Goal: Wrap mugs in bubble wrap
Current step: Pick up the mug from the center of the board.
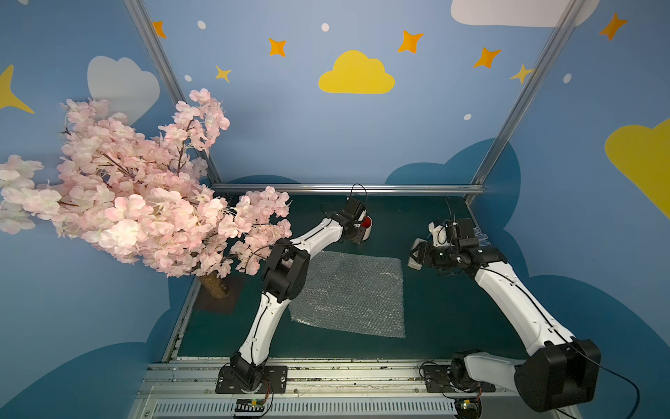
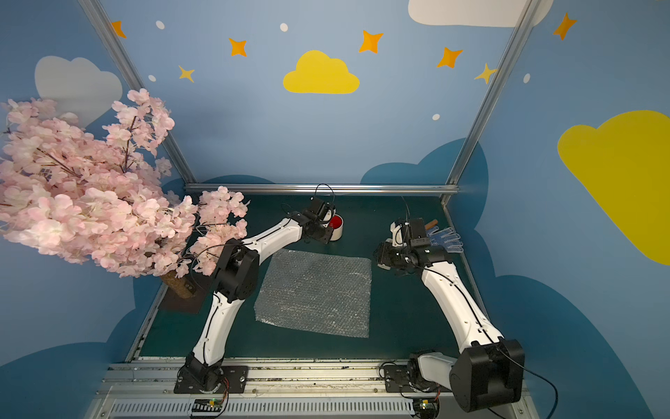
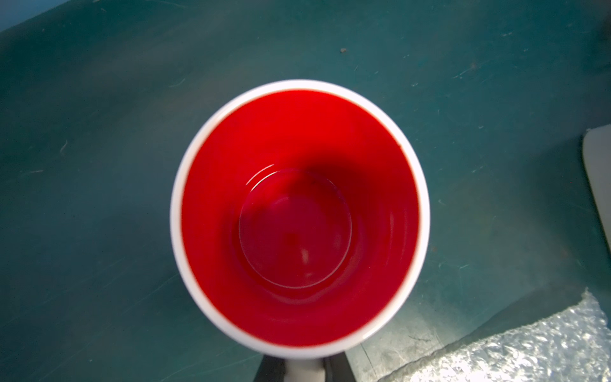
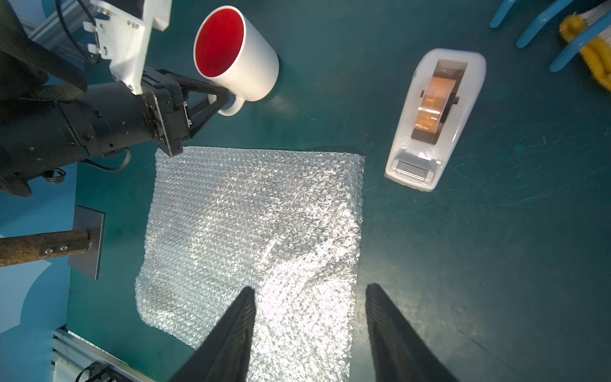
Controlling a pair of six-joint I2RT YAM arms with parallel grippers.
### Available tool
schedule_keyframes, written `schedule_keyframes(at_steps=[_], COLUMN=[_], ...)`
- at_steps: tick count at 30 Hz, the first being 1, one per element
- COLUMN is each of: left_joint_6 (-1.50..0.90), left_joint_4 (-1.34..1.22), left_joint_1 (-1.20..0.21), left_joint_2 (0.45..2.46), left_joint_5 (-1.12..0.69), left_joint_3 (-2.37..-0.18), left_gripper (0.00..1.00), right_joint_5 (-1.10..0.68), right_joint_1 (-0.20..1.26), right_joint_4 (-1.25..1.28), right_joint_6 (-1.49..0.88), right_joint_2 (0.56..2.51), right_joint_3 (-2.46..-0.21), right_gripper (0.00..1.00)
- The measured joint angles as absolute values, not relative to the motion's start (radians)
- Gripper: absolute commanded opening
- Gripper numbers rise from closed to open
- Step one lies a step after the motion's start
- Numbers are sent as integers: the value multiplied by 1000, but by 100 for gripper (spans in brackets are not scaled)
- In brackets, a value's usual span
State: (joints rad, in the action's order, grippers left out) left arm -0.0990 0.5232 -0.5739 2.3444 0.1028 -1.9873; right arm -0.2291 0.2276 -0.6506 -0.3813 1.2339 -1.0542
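Top views: mug [image 1: 367,228] is seen upright near the counter's [image 1: 435,315] far edge, beyond the bubble wrap [image 1: 353,294].
Left wrist: left hand [image 3: 304,368] is clamped on the mug's handle.
Right wrist: right hand [image 4: 310,297] is held apart over the wrap's edge; bare counter lies beside.

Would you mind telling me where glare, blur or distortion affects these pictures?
Right wrist view: glare whitens the bubble wrap. Left wrist view: the mug rim is softly blurred, with shadow inside. Both top views: wide-angle bending splays the frame posts outward.
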Motion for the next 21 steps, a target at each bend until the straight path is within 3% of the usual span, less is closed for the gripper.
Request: schedule_keyframes(at_steps=[10, 21], left_joint_6=[-218, -273], left_joint_4=[570, 657], left_joint_1=[-601, -676], left_joint_2=[2320, 2137], left_joint_5=[151, 194], left_joint_3=[-1982, -1881], left_gripper=[4, 4], right_joint_5=[-229, -225], right_joint_1=[222, 217], right_joint_4=[-651, -639], right_joint_6=[-385, -408], right_joint_2=[1223, 1222], right_joint_3=[-1019, -985], right_gripper=[54, 54])
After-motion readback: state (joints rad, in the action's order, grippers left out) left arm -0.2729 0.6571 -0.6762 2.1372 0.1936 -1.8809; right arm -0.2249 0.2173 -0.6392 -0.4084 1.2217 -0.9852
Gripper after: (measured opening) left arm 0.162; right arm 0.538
